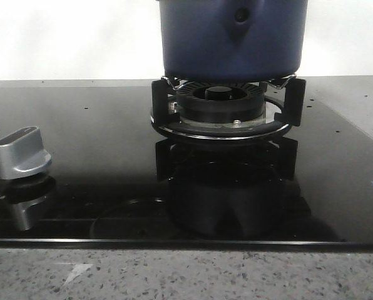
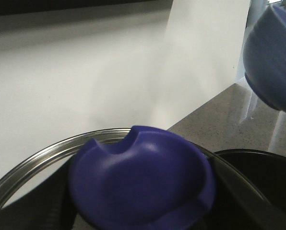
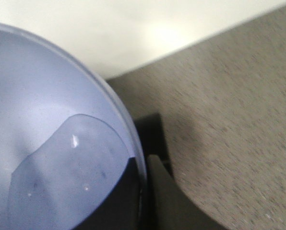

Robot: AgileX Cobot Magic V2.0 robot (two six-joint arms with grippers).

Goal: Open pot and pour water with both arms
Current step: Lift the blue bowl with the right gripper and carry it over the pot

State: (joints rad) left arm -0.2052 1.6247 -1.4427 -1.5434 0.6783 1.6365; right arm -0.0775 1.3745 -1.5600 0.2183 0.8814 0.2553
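On the burner: the large dark navy-blue straight-sided pot (image 1: 233,37) sits on the black pan support (image 1: 227,109) at the back of the glossy black glass hob (image 1: 99,162); its tapered handle mount with the small hole faces the front camera.
My left gripper: out of sight under the deep-blue moulded lid knob (image 2: 140,179) and the steel-rimmed glass lid (image 2: 32,165), which fill the left wrist view; I judge I am carrying the lid, but I cannot tell how the jaws stand.
My right gripper: a dark finger (image 3: 157,191) shows beside the rim of the pale blue rounded bowl (image 3: 52,158), which holds water and tilts; whether I am clenched on it I cannot tell.
Risk, spill: the bowl looks already tipped, and the pot mouth shows only in part, so water may run onto the hob or burner head (image 1: 221,94) if I misjudge the rim.
Risk, collision: the left wrist view shows the bowl near the raised lid, so the arms could knock together.
Risk, slip: an uncertain hold on the knob could drop the glass lid.
Around: a silver control knob (image 1: 20,153) sits at the hob's left; the speckled grey stone tabletop (image 1: 186,275) runs along the front.
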